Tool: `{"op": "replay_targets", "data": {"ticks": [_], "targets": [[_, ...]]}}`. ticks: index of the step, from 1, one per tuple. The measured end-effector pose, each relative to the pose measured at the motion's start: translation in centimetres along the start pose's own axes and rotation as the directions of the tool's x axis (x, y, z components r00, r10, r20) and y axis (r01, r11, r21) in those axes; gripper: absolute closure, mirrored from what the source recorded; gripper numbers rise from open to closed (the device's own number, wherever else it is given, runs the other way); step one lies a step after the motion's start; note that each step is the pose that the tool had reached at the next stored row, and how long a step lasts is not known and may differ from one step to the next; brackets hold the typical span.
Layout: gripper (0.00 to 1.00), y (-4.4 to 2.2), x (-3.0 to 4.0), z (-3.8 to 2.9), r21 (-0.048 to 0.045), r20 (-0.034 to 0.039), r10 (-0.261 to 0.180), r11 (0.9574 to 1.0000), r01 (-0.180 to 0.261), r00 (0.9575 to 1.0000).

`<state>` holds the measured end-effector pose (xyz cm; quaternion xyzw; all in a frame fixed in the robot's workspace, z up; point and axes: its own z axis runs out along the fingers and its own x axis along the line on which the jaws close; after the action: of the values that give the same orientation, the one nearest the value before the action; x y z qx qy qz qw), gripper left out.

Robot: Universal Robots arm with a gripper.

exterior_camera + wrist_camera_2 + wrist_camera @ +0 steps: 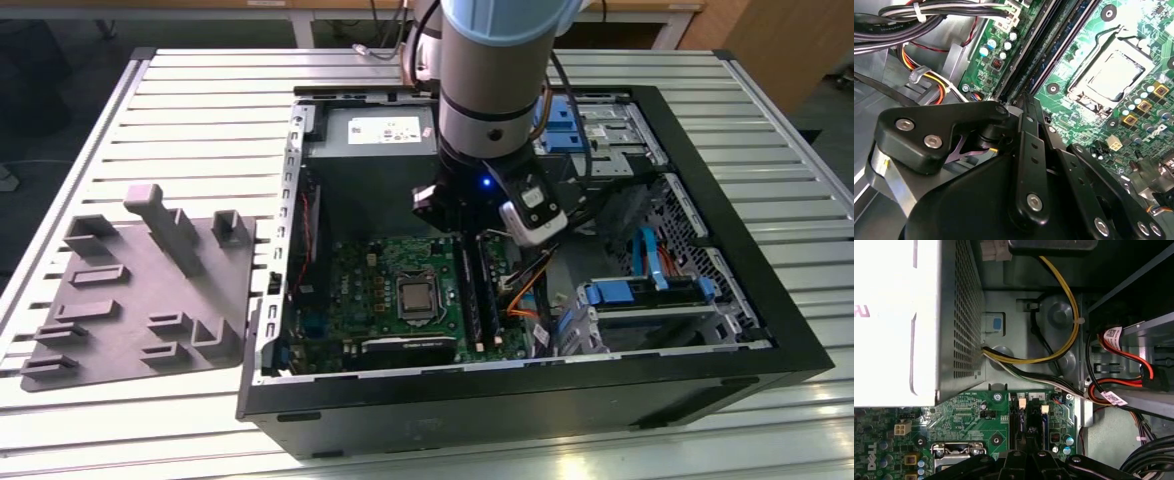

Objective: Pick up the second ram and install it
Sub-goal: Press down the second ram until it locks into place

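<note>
My gripper [461, 228] is down inside the open computer case [747, 300], at the far end of the long memory sockets on the green motherboard [367, 290]. Its black fingers [1023, 102] are drawn together at the tip, with nothing visible between them. The tip rests at the end of a dark ram stick [1058, 46] that lies seated along a socket. In the exterior view two dark sticks [478, 295] stand side by side in the sockets. I cannot tell which of them is the second ram. In the first wrist view the fingertips [1026, 440] sit between the socket ends.
A grey moulded tray [147, 290] with upright posts lies on the slatted table at the exterior view's left. Near the sockets are the processor socket [1109, 75], the power supply [904, 315], bundled cables [1069, 335], orange wires [523, 300] and a drive cage with blue clips [641, 292].
</note>
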<state>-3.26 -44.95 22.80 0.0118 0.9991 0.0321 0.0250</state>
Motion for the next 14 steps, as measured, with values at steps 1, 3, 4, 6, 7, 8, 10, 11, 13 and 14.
{"op": "replay_targets", "data": {"ticks": [1,3,4,6,7,8,10,11,13,14], "targets": [[0.89,0.04,0.0,0.02,-0.0001,0.0,0.0,1.0,0.0,1.0],[0.89,0.09,0.01,0.06,0.0,0.0,0.0,1.0,0.0,1.0],[0.89,0.1,0.01,0.1,0.0001,-0.0001,0.0,1.0,0.0,1.0],[0.89,0.12,0.01,0.19,0.0001,0.0,0.0,1.0,0.0,1.0],[0.89,0.13,0.01,0.23,0.0001,0.0,0.0,1.0,0.0,1.0],[0.89,0.13,0.02,0.27,0.0001,0.0,0.0,1.0,0.0,1.0],[0.89,0.14,0.02,0.35,0.0001,0.0,0.0,1.0,0.0,1.0],[0.89,0.14,0.03,0.39,0.0001,0.0,0.0,1.0,0.0,1.0],[0.89,0.14,0.03,0.47,0.0001,-0.0001,0.0,1.0,0.0,1.0],[0.89,0.14,0.03,0.51,0.0001,0.0,0.0,1.0,0.0,1.0]]}}
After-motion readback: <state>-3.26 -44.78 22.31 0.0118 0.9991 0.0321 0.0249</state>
